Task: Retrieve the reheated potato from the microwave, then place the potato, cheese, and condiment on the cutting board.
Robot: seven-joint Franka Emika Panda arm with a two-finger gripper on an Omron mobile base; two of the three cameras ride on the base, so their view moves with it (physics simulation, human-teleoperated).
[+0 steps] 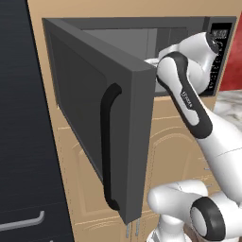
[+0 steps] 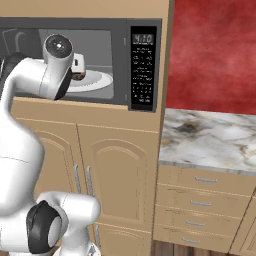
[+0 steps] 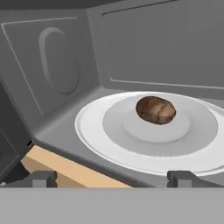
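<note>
The microwave [image 1: 94, 94] stands open, its wide door swung out to the left, its button panel [image 2: 142, 65] at the right. Inside, a dark brown potato [image 3: 155, 110] rests in the middle of a white plate [image 3: 96, 131], which also shows from the right base [image 2: 100, 80]. My gripper [image 3: 113, 178] is open at the mouth of the cavity, a short way in front of the potato, with nothing between its fingertips [image 3: 43, 178]. The arm's upper links [image 1: 186, 94] reach into the opening. The cheese, condiment and cutting board are out of view.
The open door's black handle [image 1: 108, 146] juts toward the base on the left. A dark tall appliance [image 1: 23, 118] stands further left. Right of the microwave lies a marble counter [image 2: 210, 135] before a red wall [image 2: 215, 55], with drawers [image 2: 200, 200] beneath.
</note>
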